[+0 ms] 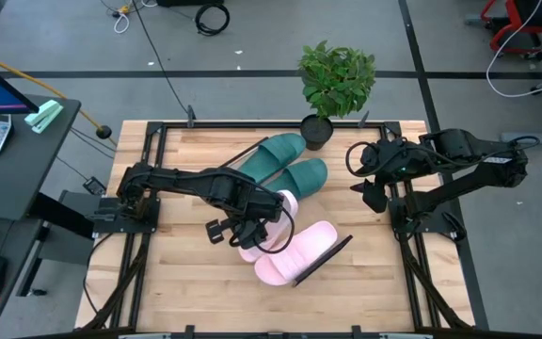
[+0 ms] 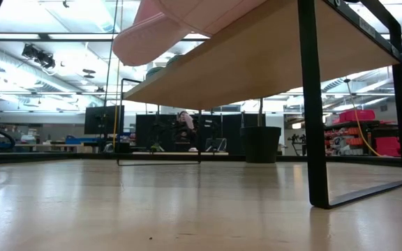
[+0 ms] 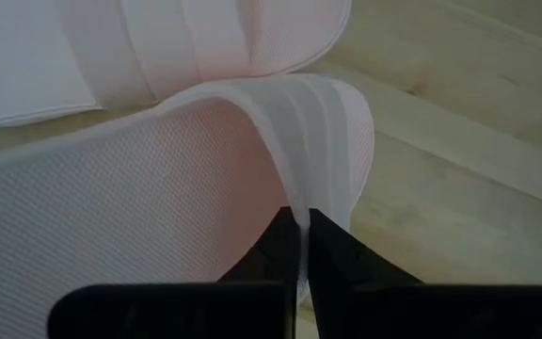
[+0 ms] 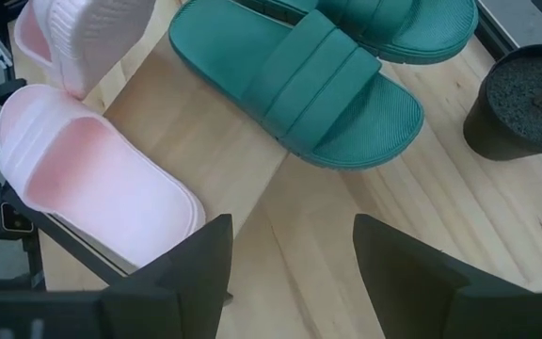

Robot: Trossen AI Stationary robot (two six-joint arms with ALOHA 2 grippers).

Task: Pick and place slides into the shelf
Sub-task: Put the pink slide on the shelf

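**A:** What lies on the slatted tabletop [image 1: 186, 282], biggest first?

**B:** The shelf [image 1: 332, 252], a long light-wood board running diagonally across the middle, from about eleven o'clock down to five o'clock; a thin black bar shows at its five o'clock end. From table height it is a raised board on black legs.

**A:** How many slides?

**B:** Four. Two dark teal-green ones, the far teal slide [image 1: 273, 153] and the near teal slide [image 1: 301, 177], lie side by side on the board's upper half. Two are pale pink: the resting pink slide [image 1: 299, 252] sits flat on the lower half, and the held pink slide [image 1: 269, 218] is tipped up just at its ten o'clock.

**A:** And the arms?

**B:** The left gripper [image 3: 300, 247] is over the middle of the table, its fingers pinched nearly together on the thin edge of the held pink slide. I think that slide's lower end touches the board, though the arm covers it from above. The right gripper [image 4: 290, 259] waits near the table's three o'clock edge, jaws partly open, nothing between them, facing the near teal slide.

**A:** Anything else about?

**B:** One potted plant [image 1: 335, 85] in a black pot at the twelve o'clock edge, just beside the toes of the teal pair. The left arm crosses above the board's middle and hides part of it.
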